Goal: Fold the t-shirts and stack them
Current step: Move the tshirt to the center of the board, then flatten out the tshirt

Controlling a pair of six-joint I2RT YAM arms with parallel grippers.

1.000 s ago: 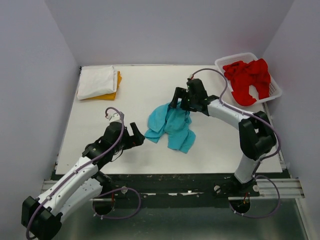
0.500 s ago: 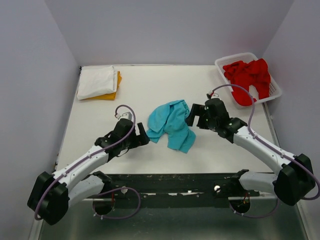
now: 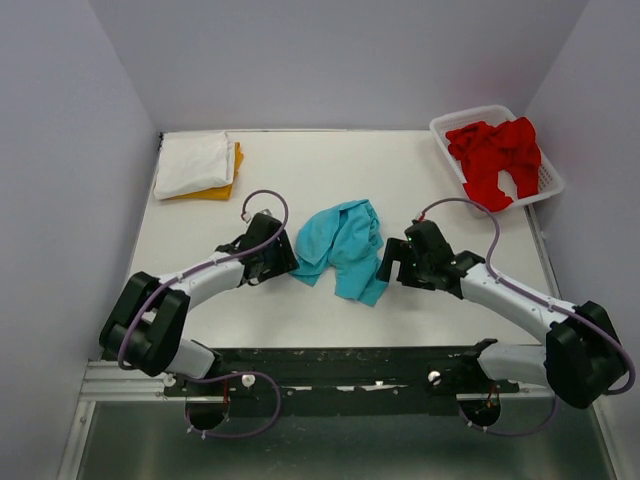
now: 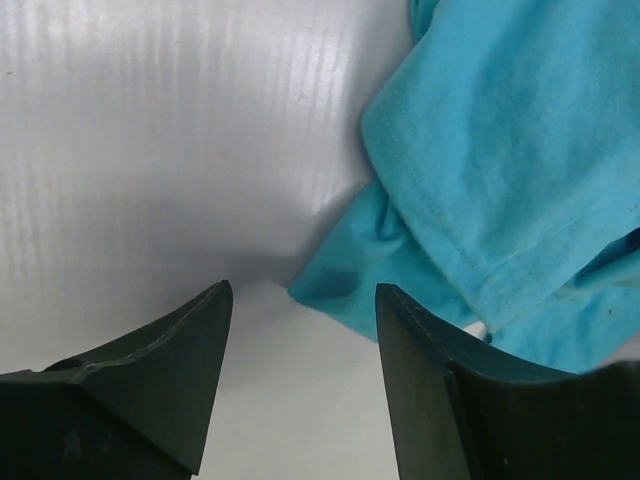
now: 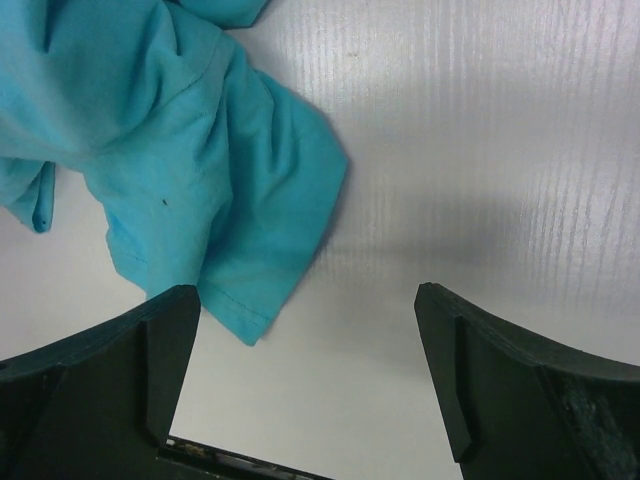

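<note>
Left hand [image 3: 278, 258] sits low on the desk [image 3: 300, 160] just beside the left edge of the turquoise t-shirt [image 3: 340, 243]. Its fingers are closing and grip nothing, and its wrist view shows a hem corner of the cloth lying just ahead of the gap. Right hand [image 3: 390, 263] mirrors it at the shirt's right edge, though wide apart and likewise empty, with a loose corner of cloth close to one finger.

The turquoise shirt lies crumpled and unfolded between the two hands. Well off to its far left, a white t-shirt [image 3: 192, 163] rests folded on top of an orange one [image 3: 237, 165], so two pieces look finished and stacked. Well off to its far right, the red t-shirts [image 3: 495, 160] are heaped in the white basket [image 3: 548, 185], not yet folded.

By my reading the job is under halfway. This shirt needs spreading flat, folding and stacking, and the red ones come after.
</note>
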